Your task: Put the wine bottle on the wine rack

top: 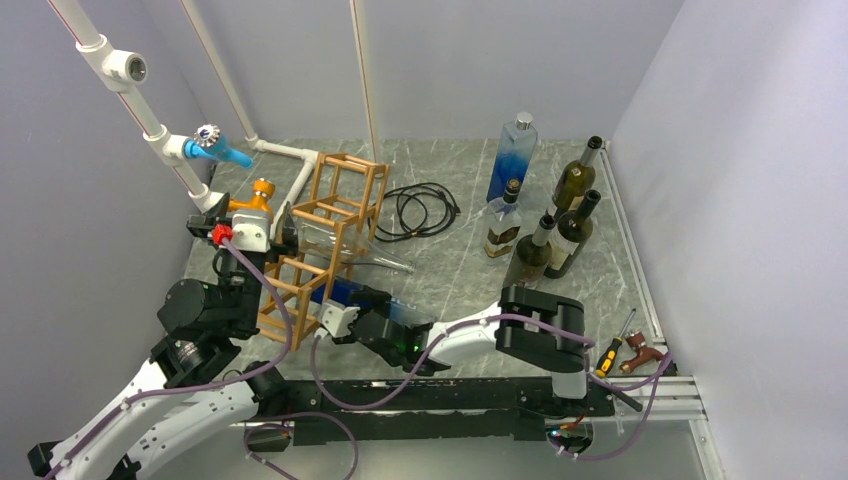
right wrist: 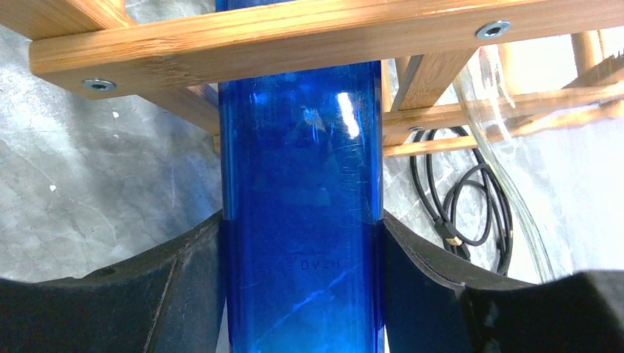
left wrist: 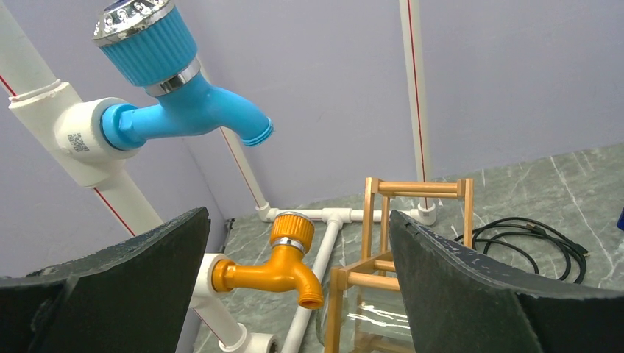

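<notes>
The wine rack, an orange-brown stick lattice, stands at the left of the table. A clear glass bottle lies in it, neck pointing right. My right gripper is shut on a deep blue wine bottle at the rack's near lower side. In the right wrist view the blue bottle sits between both fingers and passes under a wooden bar of the rack. My left gripper is open and empty, raised left of the rack. It shows in the left wrist view, with the rack beyond.
White pipes carry a blue tap and an orange tap at the left wall, close to the left gripper. A black cable lies behind the rack. Several bottles stand at the back right. A screwdriver lies near the right edge.
</notes>
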